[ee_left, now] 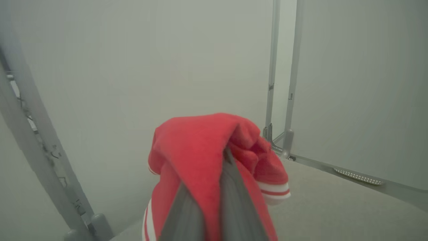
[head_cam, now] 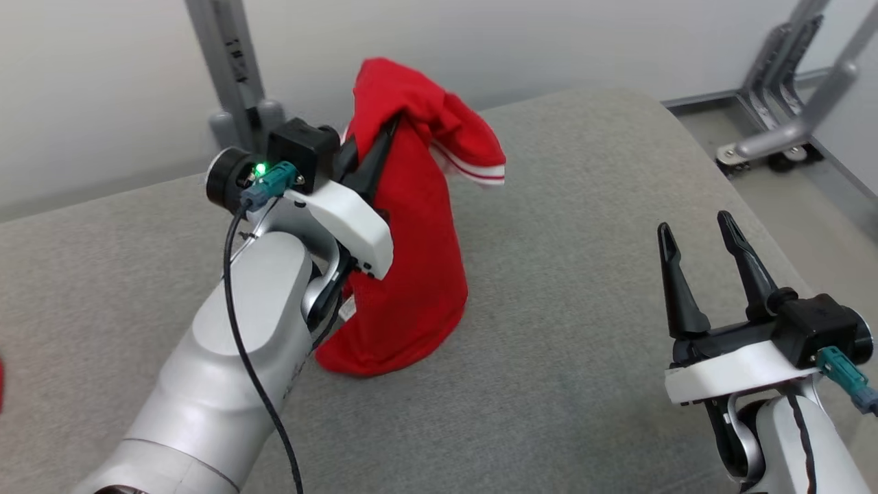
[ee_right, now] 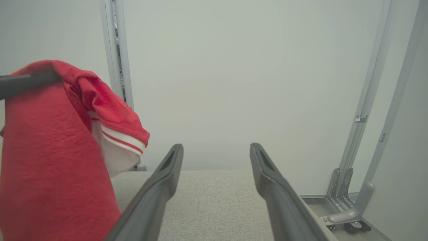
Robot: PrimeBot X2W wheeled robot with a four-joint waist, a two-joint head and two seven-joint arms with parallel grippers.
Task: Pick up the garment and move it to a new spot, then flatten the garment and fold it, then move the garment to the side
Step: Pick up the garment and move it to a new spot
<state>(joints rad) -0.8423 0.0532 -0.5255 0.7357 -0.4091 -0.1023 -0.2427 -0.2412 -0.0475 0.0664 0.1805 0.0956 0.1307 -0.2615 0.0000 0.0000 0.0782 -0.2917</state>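
The left gripper (head_cam: pixel 391 130) (ee_left: pixel 224 157) is fully closed, and its two long dark fingers pinch the top of the red fabric garment with white stripes on its cuff (head_cam: pixel 418 274) (ee_left: pixel 194 144) (ee_right: pixel 43 150). In the left wrist view a fold of red cloth lies between the two fingers and covers their tips. The garment hangs down from this grip as a long loose column. Its lower end seems to touch the grey cloth-covered surface (head_cam: pixel 583 309) (ee_right: pixel 207 201) in the left half, about midway between the near and far edges. One striped sleeve end falls over to the right side of the top.

The right gripper (head_cam: pixel 694 223) (ee_right: pixel 216 147) has its jaws wide apart and holds nothing. It hovers above the right part of the surface near the near edge, well apart from the garment, fingers pointing toward the far edge.

Nothing stands between the two grippers. Behind the far edge a grey metal post (head_cam: pixel 226 62) rises in front of the pale wall. Past the far right corner a grey metal stand with small wheels (head_cam: pixel 775 130) stands on the floor.

The silver left arm reaches up from the near left corner, its wrist raised and bent to the right. A black cable (head_cam: pixel 236 309) runs along it, and a small green light (head_cam: pixel 260 169) glows at the wrist.
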